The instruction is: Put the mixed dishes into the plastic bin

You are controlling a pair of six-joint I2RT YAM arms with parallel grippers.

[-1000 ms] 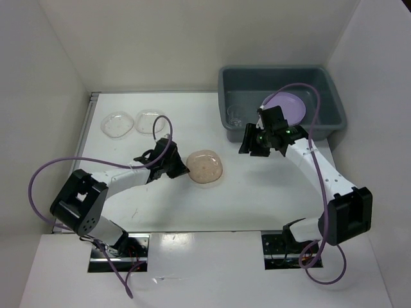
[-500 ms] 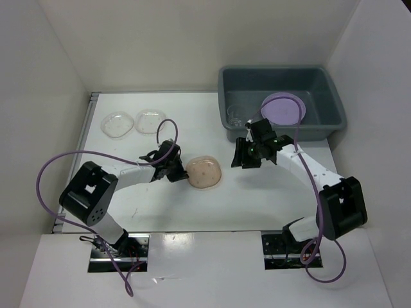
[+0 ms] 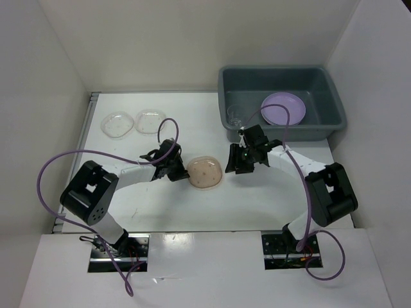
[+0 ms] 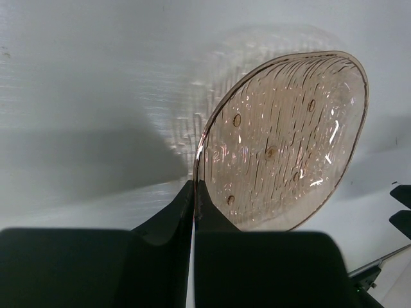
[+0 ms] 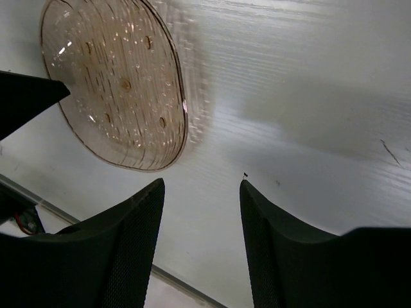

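Your left hand (image 3: 178,168) is pinching the left rim of the tan plate (image 3: 205,172), which is sitting around the middle of the counter (image 3: 154,205), a little toward the near edge. In the left wrist view its two dark fingers (image 4: 160,221) are pressing together with the thin edge of the plate caught between them, and the ribbed, speckled plate is standing out beyond the fingertips over a soft shadow. You cannot tell from these views whether the plate's far rim is touching the counter. Your right hand (image 3: 235,163) is hovering just beside the plate on its right, not touching it. In the right wrist view its fingers are spread wide with only bare counter between them, and the plate is lying off to the upper left of them. The bin (image 3: 327,122) is sitting at the far right corner of the counter, and the purple plate (image 3: 282,108) is lying flat inside it, toward the middle. Two clear plates (image 3: 133,122) are resting side by side near the far left corner, well apart from both hands.
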